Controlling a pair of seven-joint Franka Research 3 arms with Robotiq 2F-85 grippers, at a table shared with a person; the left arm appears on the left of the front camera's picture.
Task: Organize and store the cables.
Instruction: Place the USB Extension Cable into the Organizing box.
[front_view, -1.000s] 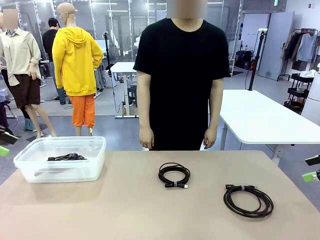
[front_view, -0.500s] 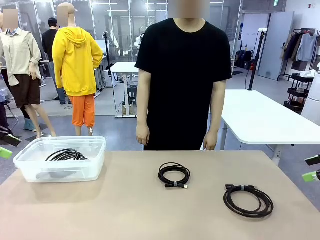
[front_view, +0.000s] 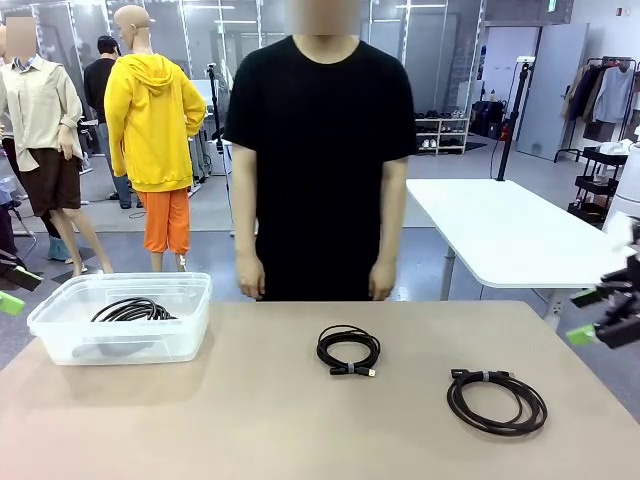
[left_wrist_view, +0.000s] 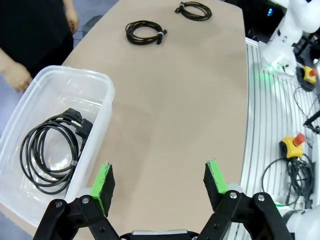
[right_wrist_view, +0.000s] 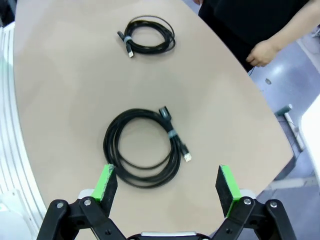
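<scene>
Front view — bin (front_view: 190, 300) with cable (front_view: 132, 311)

You have a tan counter (front_view: 250, 420) with 1 clear plastic bin (front_view: 185, 335) at its left end. A person in a black T-shirt (front_view: 320, 150) stands at its far edge, 1 white table (front_view: 510, 235) behind.

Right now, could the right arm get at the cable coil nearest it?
Likely yes: the right gripper is open and aimed at that coil, lying alone on the table with nothing between.
</scene>
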